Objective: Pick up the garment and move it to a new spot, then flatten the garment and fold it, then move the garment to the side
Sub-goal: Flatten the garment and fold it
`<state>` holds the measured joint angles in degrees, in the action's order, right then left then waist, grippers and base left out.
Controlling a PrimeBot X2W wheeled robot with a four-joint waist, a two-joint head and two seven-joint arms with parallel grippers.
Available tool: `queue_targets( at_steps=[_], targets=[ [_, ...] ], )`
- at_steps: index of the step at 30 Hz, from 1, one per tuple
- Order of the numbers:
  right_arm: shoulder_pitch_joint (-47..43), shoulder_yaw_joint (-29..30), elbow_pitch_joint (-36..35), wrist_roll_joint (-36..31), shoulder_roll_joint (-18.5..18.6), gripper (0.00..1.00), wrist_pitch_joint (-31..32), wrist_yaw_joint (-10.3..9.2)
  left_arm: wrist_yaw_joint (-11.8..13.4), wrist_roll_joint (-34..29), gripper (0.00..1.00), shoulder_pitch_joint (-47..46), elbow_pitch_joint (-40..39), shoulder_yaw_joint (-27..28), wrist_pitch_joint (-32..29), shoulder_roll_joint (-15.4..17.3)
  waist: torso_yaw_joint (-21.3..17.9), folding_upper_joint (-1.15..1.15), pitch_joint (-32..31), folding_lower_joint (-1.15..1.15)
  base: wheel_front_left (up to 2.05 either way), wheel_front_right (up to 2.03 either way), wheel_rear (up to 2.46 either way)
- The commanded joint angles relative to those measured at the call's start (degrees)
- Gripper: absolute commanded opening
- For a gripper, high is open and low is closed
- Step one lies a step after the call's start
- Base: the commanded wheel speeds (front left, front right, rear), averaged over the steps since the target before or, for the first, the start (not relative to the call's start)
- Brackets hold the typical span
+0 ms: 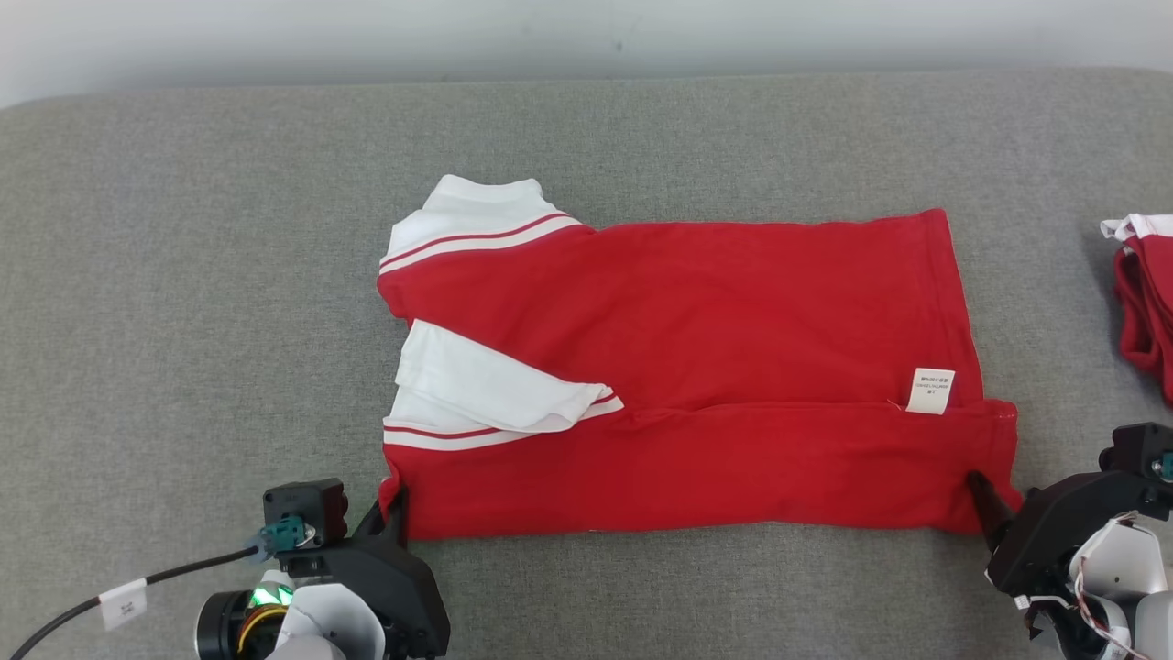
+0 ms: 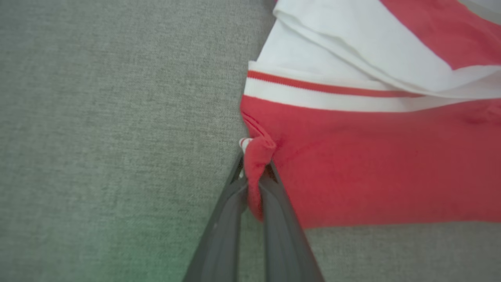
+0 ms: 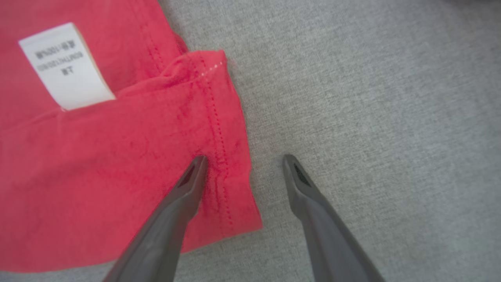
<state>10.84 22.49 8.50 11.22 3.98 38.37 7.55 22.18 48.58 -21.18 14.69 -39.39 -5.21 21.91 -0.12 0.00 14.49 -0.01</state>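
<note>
The garment (image 1: 696,367) is a red shirt with white, red-striped sleeves, lying partly folded on the grey table; a white care label (image 1: 930,390) shows near its right hem. My left gripper (image 1: 394,504) is shut on the garment's near left corner, and in the left wrist view a pinch of red cloth (image 2: 256,164) is bunched between its fingertips (image 2: 254,176). My right gripper (image 1: 979,490) stands open at the near right corner. In the right wrist view one finger (image 3: 193,176) rests on the red hem (image 3: 223,156), the other finger (image 3: 297,176) on bare table.
The grey cloth-covered table (image 1: 183,275) spreads all around the shirt. Another red and white garment (image 1: 1145,293) lies bunched at the right edge. A black cable (image 1: 110,596) trails from my left wrist at the lower left.
</note>
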Motion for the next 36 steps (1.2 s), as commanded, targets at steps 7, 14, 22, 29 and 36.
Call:
queue_targets(
  at_steps=[7, 14, 22, 29, 36],
  targets=[
    [-1.31, -0.84, 1.8, 3.16, -0.93, 0.0, 2.51, -0.15, -0.53, 1.63, 0.0, 3.62, -1.3, -0.38, -1.38, 1.61, 0.4, 0.0, -0.83, 0.01, 0.0, 0.0, 0.0],
    [-4.67, -0.11, -3.76, 7.89, -0.66, 0.0, 2.91, -0.15, 0.74, 1.75, 0.0, 7.08, -5.87, -0.05, -1.29, 4.14, 0.63, 0.0, -2.36, 0.01, 0.0, 0.0, 0.0],
    [-13.56, 3.89, -14.35, 10.39, -1.0, 0.0, 7.35, -0.15, 3.68, 1.03, 0.0, 13.2, -13.24, -0.71, -1.88, 7.92, 0.27, 0.0, -3.63, 0.01, 0.0, 0.0, 0.0],
    [-16.64, 4.15, -13.76, 12.95, -1.16, 0.0, 7.85, -0.15, 5.07, 1.89, 0.0, 15.91, -14.69, -1.3, -2.47, 8.3, -0.63, 0.0, -3.9, 0.01, 0.0, 0.0, 0.0],
    [-15.36, 4.75, -13.27, 11.25, -1.16, 1.0, 4.77, -0.15, 6.62, 2.01, 1.0, 16.44, -15.81, -0.77, -3.28, 9.35, -1.11, 0.0, -4.3, 0.01, 0.0, 0.0, 0.0]
  ],
)
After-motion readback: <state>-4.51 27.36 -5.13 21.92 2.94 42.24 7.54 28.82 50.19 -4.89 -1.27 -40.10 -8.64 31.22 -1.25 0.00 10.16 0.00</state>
